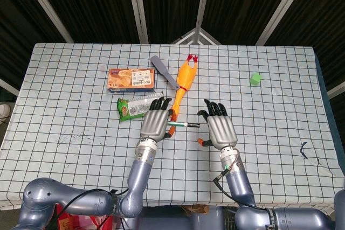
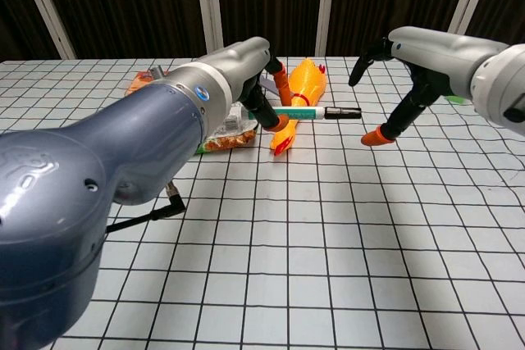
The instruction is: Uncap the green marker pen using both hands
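The green marker pen [image 2: 305, 112] is held clear of the table, roughly level, its black cap [image 2: 343, 111] on and pointing toward the robot's right. The left hand [image 1: 154, 124] grips the barrel end. The right hand [image 1: 220, 130] holds nothing, fingers spread, close beside the cap but not touching it. Judgement: the pickup is done; grasping the cap and pulling it off remain. Behind the pen lie an orange rubber chicken [image 1: 184, 81], two snack packets [image 1: 131, 79], a grey spatula [image 1: 164, 71] and, well apart, a green block [image 1: 255, 78].
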You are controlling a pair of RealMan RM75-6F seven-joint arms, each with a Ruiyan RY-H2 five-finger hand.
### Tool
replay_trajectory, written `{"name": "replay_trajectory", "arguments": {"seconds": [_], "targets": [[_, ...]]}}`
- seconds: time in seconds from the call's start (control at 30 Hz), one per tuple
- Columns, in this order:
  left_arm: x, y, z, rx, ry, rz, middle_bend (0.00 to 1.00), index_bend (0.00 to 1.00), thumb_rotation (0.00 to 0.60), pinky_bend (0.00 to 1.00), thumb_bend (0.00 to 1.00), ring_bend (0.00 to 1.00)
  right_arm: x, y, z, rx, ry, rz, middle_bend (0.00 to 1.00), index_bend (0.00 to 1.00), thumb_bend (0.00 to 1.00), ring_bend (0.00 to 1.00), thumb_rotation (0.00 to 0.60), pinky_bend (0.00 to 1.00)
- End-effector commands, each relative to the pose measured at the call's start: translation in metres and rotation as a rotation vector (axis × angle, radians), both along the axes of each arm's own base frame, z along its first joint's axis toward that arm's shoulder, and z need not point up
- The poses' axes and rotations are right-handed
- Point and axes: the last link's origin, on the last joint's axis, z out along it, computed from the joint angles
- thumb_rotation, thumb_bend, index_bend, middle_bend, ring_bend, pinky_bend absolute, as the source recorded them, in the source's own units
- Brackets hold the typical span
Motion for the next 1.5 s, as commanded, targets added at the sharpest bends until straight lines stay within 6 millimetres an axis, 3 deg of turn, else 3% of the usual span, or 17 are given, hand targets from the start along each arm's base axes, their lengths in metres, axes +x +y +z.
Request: {"name": "replay_trajectory", "arguments": {"seconds": [0.03, 0.9, 1.5], "targets": [[-0.0023, 0.0011, 0.0013, 0.003, 0.0, 0.003, 0.08, 0.6, 0.6, 0.0, 0.54, 0.0, 0.002, -0.0011, -0.0007, -0.003, -0.002, -0.004, 0.02, 0.32, 0.19, 0.01, 0.6, 0.0], [-0.0062, 0.0012, -0.0021, -0.009, -0.01, 0.003, 0.08, 0.6, 0.6, 0.0, 0.54, 0.0, 0.0084, -0.0021, -0.004, -0.006, -0.006, -0.002, 0.02, 0.34, 0.22, 0.01, 0.6, 0.0], [-0.0025, -0.0011, -0.0031, -0.014, -0.026, 0.001, 0.08, 0.6, 0.6, 0.0, 0.54, 0.0, 0.0083, -0.0031, -0.0058, -0.009, -0.003, -0.007, 0.02, 0.45, 0.23, 0.01, 0.6, 0.0]]}}
